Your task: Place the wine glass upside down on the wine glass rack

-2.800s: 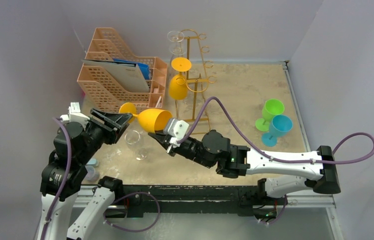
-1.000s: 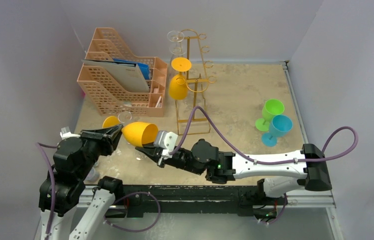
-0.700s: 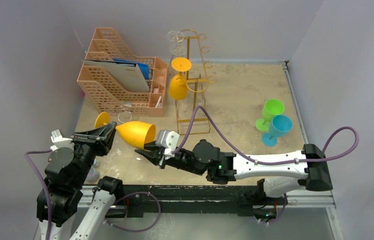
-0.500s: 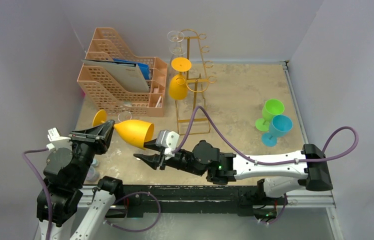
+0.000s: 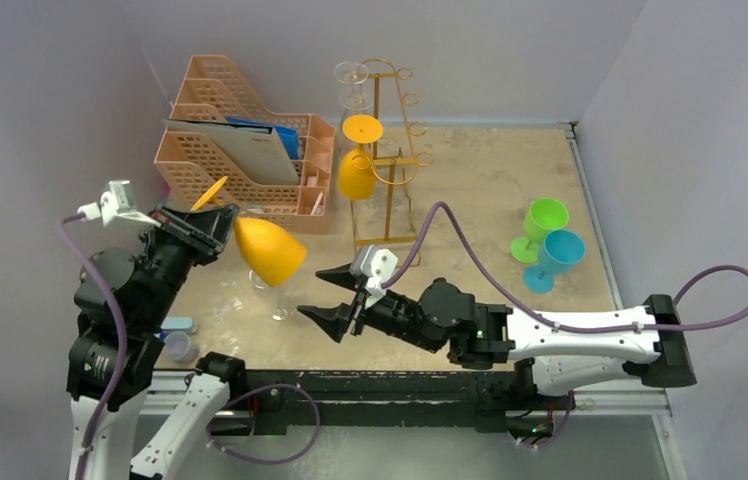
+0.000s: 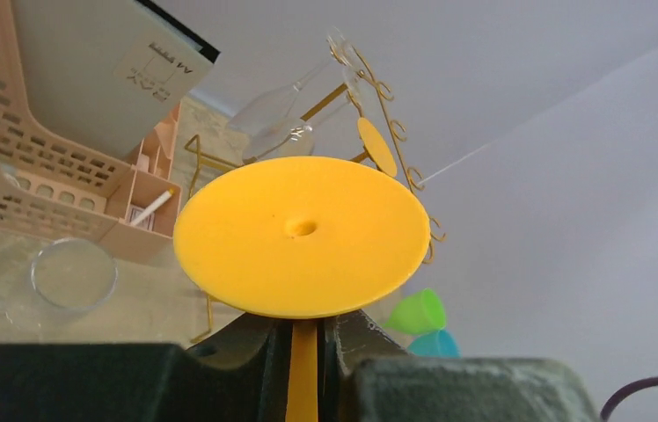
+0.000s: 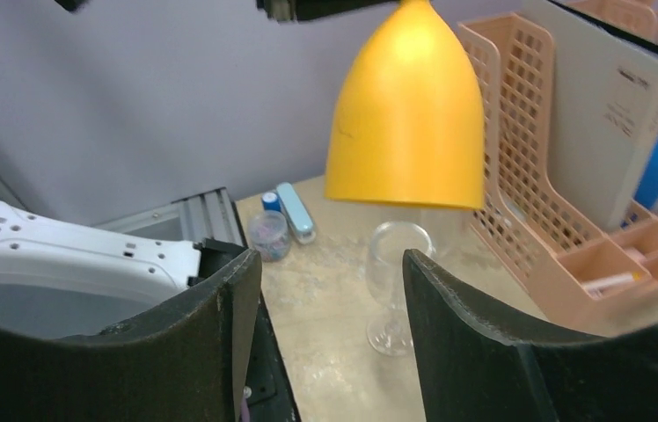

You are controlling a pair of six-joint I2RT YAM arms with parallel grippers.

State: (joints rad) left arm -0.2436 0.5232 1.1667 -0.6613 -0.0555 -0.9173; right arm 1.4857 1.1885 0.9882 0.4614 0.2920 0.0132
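At the counter's (image 5: 490, 190) left, seen from above, wine glass (image 5: 268, 250): yellow, airborne, tilted mouth-down, well apart from the wine glass rack (image 5: 391, 150).
Left jaws: clenched on its stem, just under the foot.
Right jaws: released, spread wide near the bowl, touching nothing.
Left wrist, foot (image 6: 301, 236): it faces us flat, the stem pinched below it; the rack's loops lie beyond.
Right wrist, bowl (image 7: 407, 114): mouth down, with a clear glass (image 7: 396, 281) standing on the counter below it.
Step, as we judge it: carry to the rack. We should line the stem up with a free loop, slide it in sideways, seat the foot before releasing, and skirt the hanging yellow glass (image 5: 356, 175).
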